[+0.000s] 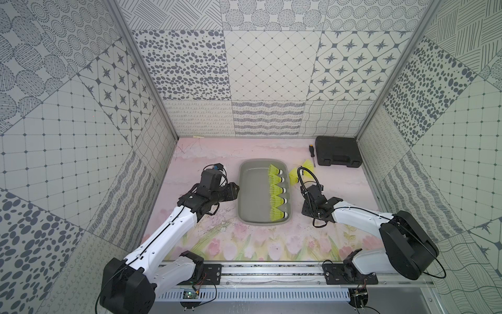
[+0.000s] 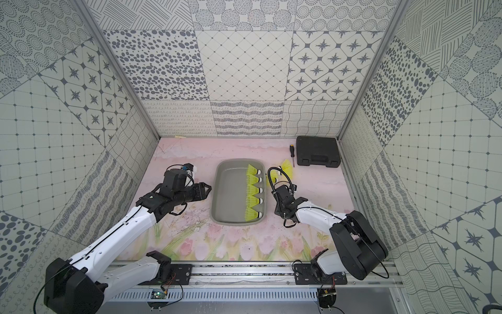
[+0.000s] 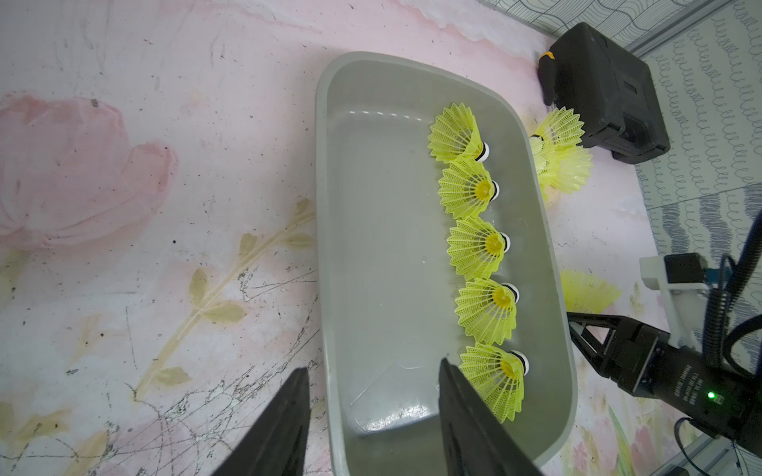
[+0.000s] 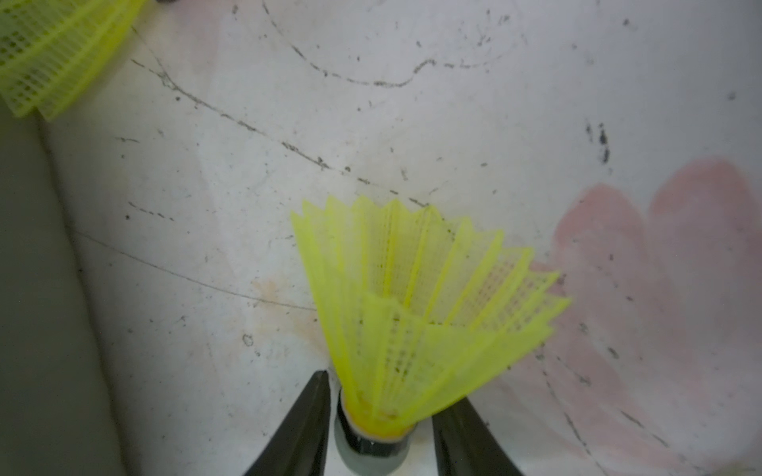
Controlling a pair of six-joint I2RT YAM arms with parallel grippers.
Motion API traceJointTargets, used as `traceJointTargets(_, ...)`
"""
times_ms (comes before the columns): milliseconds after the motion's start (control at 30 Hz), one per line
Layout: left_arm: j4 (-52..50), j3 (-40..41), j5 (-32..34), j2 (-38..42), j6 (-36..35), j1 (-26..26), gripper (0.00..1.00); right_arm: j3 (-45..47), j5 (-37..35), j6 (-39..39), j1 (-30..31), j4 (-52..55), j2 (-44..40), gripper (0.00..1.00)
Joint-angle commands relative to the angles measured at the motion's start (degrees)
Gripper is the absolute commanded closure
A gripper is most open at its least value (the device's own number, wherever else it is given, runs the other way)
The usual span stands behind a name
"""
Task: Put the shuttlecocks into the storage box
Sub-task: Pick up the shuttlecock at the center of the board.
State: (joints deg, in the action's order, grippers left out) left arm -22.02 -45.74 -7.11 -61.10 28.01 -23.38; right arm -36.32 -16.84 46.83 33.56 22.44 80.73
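Note:
The grey storage box (image 1: 240, 190) (image 2: 216, 190) (image 3: 319, 206) sits mid-table. Several yellow-green shuttlecocks (image 1: 275, 190) (image 2: 252, 190) (image 3: 478, 247) lie in a row along its right wall. Just right of the box another shuttlecock (image 1: 292, 176) (image 4: 412, 296) lies on the mat. My right gripper (image 4: 391, 387) has a finger close on each side of its white cork. Whether the fingers press the cork is unclear. Two more shuttlecocks (image 1: 308, 165) (image 3: 563, 148) lie farther back. My left gripper (image 3: 373, 366) (image 1: 236, 191) is open and empty, in the air beside the box's left rim.
A black ribbed case (image 1: 338, 155) (image 3: 606, 90) stands at the back right by the wall. A screwdriver (image 1: 311, 155) lies just left of it. Patterned walls close in the flowered mat on three sides.

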Motion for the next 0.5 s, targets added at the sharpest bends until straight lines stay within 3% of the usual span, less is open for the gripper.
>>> traceJointTargets(0,1.1,0.4,-0.7,0.2,0.0,0.2,0.46,-0.7,-2.9,0.9,0.8,-0.9,0.5,0.61)
traceJointTargets(267,1.1,0.2,-1.4,0.4,-0.1,0.2,0.47,-0.4,-4.2,-1.7,1.7,-1.8,-1.6,0.77)
traceJointTargets(467,2.1,-1.9,-6.9,-0.9,-2.2,0.2,0.47,-1.0,1.5,-16.4,1.7,-4.3,-9.4,0.78)
